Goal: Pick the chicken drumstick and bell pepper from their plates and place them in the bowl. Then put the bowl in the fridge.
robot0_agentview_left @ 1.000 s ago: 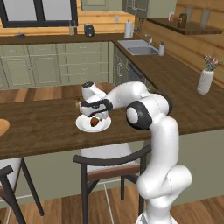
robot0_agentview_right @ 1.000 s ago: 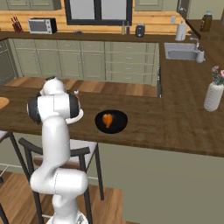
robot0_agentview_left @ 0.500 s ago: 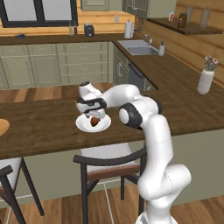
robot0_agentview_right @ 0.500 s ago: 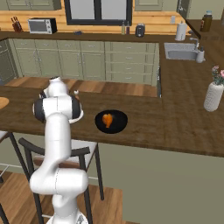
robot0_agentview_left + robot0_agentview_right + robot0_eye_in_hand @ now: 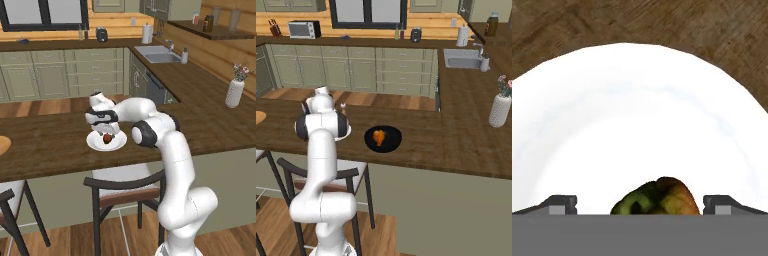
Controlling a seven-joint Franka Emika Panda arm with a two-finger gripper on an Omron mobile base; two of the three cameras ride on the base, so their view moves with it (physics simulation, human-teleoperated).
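The dark red bell pepper (image 5: 107,138) lies on the white plate (image 5: 118,144) on the wooden counter. My gripper (image 5: 106,133) hangs straight over it, open, with a fingertip on each side of the pepper (image 5: 657,196) and the white plate (image 5: 637,115) spread out behind it. The orange-brown chicken drumstick (image 5: 379,137) rests on the black plate (image 5: 393,132) further along the counter. A sliver of the tan wooden plate (image 5: 3,145) shows at the left edge, and the same wooden plate (image 5: 259,117) also appears in the right base view. The fridge is out of view.
A white vase with flowers (image 5: 233,90) stands on the right counter arm. Dark chairs (image 5: 122,187) sit under the counter's front edge. Sink (image 5: 162,53), paper towel roll (image 5: 147,34) and microwave (image 5: 304,29) are along the back counters.
The gripper has swung left and come down over the white plate, and its open fingers now straddle the bell pepper. The drumstick and its plate have stayed put.
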